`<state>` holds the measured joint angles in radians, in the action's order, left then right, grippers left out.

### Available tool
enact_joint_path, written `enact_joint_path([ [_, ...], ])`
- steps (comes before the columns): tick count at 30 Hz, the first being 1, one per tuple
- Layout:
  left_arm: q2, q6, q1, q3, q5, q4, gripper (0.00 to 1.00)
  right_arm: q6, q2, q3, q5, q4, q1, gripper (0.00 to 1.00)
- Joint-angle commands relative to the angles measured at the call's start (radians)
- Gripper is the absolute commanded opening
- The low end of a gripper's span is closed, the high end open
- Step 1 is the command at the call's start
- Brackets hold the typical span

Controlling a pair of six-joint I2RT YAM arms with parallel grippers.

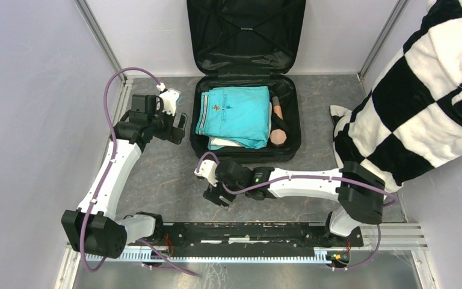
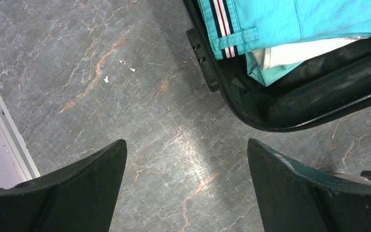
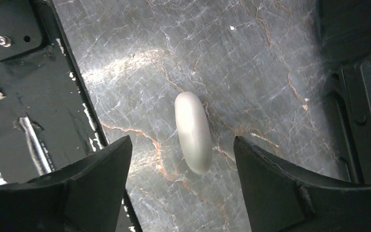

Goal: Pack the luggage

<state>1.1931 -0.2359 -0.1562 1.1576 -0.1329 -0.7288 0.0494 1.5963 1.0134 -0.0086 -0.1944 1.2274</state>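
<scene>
Top external: luggage (image 1: 246, 158) lies open, facing up; long axis left-right.

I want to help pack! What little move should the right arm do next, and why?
Probably lower the right gripper straight down and close it on the white oval thing. In the right wrist view, that thing lies on the table in line with the gap between the open fingers, not yet touched. It is outside the luggage, so it looks like it needs packing.

The left arm (image 1: 113, 174) reaches toward 1 o'clock, and the left tool (image 1: 179, 127) is spread wide, holding nothing. The right arm (image 1: 301, 184) stretches toward 9 o'clock, and the right tool (image 1: 218, 197) is spread wide too.
</scene>
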Motion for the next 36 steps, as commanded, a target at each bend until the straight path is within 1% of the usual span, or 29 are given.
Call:
enact_joint_path([
  [1, -0.01, -0.018, 0.006, 0.031, 0.001, 0.002, 1.0, -0.042, 0.042, 0.066, -0.004, 0.045, -0.009, 0.8],
  [4, -0.014, -0.024, 0.006, 0.025, 0.007, 0.003, 1.0, -0.041, 0.059, 0.074, -0.013, 0.051, -0.012, 0.62],
  [6, -0.017, -0.028, 0.006, 0.02, 0.012, 0.004, 1.0, -0.039, 0.058, 0.074, -0.014, 0.051, -0.017, 0.44],
  [7, -0.018, -0.029, 0.006, 0.017, 0.014, 0.007, 1.0, -0.038, 0.055, 0.079, -0.009, 0.045, -0.018, 0.29],
  [8, -0.019, -0.031, 0.006, 0.014, 0.016, 0.009, 1.0, -0.036, 0.046, 0.084, 0.002, 0.034, -0.021, 0.11],
  [9, -0.019, -0.032, 0.006, 0.011, 0.019, 0.011, 1.0, -0.034, 0.036, 0.091, 0.002, 0.024, -0.026, 0.01],
  [12, -0.019, -0.031, 0.006, 0.004, 0.018, 0.014, 1.0, -0.025, -0.019, 0.123, 0.029, -0.014, -0.056, 0.0],
  [15, -0.018, -0.034, 0.006, 0.001, 0.018, 0.016, 1.0, 0.002, -0.071, 0.205, 0.015, -0.117, -0.135, 0.0],
  [17, -0.021, -0.034, 0.006, -0.002, 0.021, 0.019, 1.0, 0.037, -0.105, 0.276, 0.018, -0.198, -0.22, 0.0],
  [20, -0.022, -0.034, 0.006, -0.002, 0.018, 0.02, 1.0, 0.117, -0.157, 0.331, 0.042, -0.304, -0.377, 0.0],
  [23, -0.028, -0.033, 0.005, -0.009, 0.013, 0.026, 1.0, 0.149, -0.207, 0.326, 0.082, -0.35, -0.552, 0.0],
  [28, -0.027, -0.025, 0.006, -0.015, 0.008, 0.029, 1.0, 0.163, -0.191, 0.321, 0.095, -0.397, -0.763, 0.0],
  [31, -0.032, -0.027, 0.006, -0.015, 0.008, 0.029, 1.0, 0.179, -0.161, 0.272, 0.129, -0.393, -0.822, 0.0],
  [33, -0.034, -0.028, 0.006, -0.016, 0.008, 0.029, 1.0, 0.179, -0.136, 0.237, 0.141, -0.372, -0.837, 0.0],
  [36, -0.033, -0.03, 0.006, -0.021, 0.008, 0.029, 1.0, 0.178, -0.081, 0.237, 0.158, -0.357, -0.851, 0.0],
])
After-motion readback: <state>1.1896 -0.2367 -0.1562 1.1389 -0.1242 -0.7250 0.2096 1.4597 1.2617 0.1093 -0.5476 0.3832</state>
